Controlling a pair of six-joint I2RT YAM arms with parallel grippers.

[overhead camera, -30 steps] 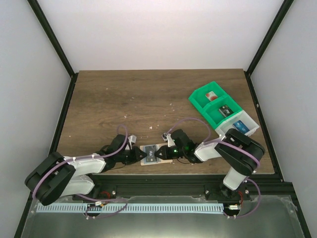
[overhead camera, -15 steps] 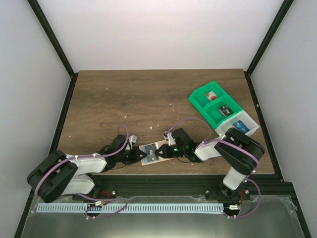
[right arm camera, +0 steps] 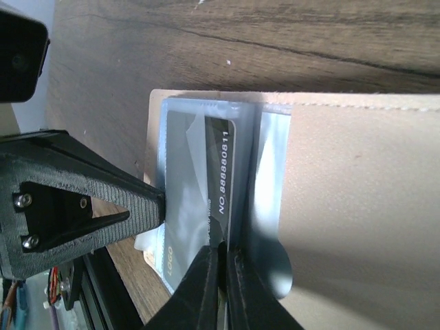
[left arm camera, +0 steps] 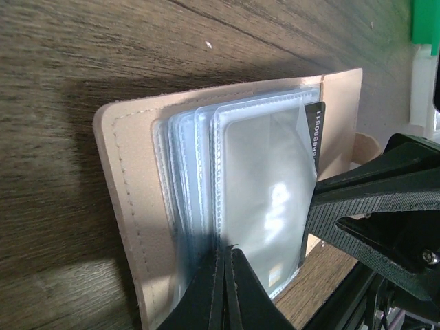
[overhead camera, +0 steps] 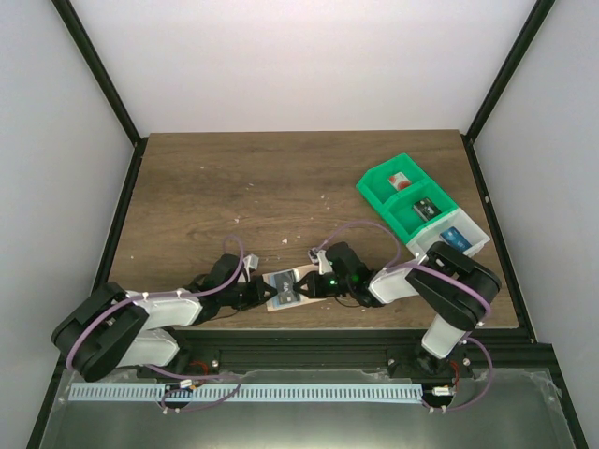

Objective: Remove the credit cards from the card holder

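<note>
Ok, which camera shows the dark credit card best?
The right wrist view: the dark credit card fills the centre, its printed number readable. The left wrist view shows only an edge strip behind clear pockets; from above it is too small to tell.

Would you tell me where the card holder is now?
The card holder lies open near the front edge of the table in the top view, between the left gripper and right gripper.

card holder (overhead camera: 284, 287) on table (overhead camera: 281, 187), tray (overhead camera: 378, 208) right
</note>
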